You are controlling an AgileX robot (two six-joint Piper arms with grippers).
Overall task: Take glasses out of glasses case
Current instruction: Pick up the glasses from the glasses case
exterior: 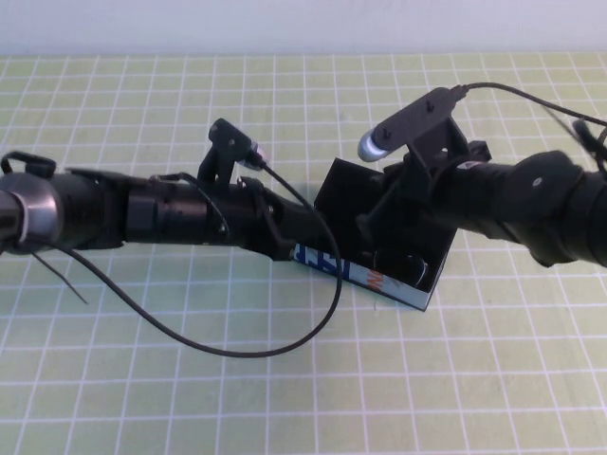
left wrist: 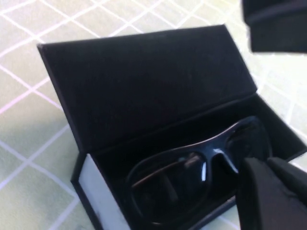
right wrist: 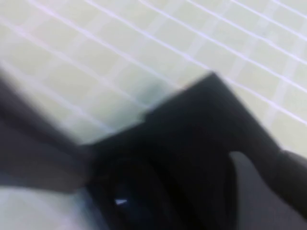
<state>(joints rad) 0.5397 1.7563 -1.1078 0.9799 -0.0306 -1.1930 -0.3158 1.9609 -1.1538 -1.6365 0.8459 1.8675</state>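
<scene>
- High view: the glasses case sits open on the green gridded mat, a little right of the middle, with its lid raised on the far left side.
- High view: a white side panel with blue and orange print faces the near side of the case.
- High view: the left arm reaches in from the left, and the left gripper lies at the near left end of the case, right against the printed panel; its fingers are pressed together.
- High view: the right arm comes in from the right, and the right gripper hovers above the open case.
- Left wrist view: the glasses lie inside the case, front frame up, both dark lenses visible, below the upright lid.
- Left wrist view: a dark finger of the left gripper stands at the right end of the glasses, over the edge of one lens; whether it touches the frame cannot be judged.
- Right wrist view: blurred; the lid's black inner face and the dark interior of the case show over the mat, with one finger at the edge. The right gripper's fingers are apart, though how far cannot be told, and not yet pinching anything.
- High view: a black cable loops over the mat on the near side of the left arm.
</scene>
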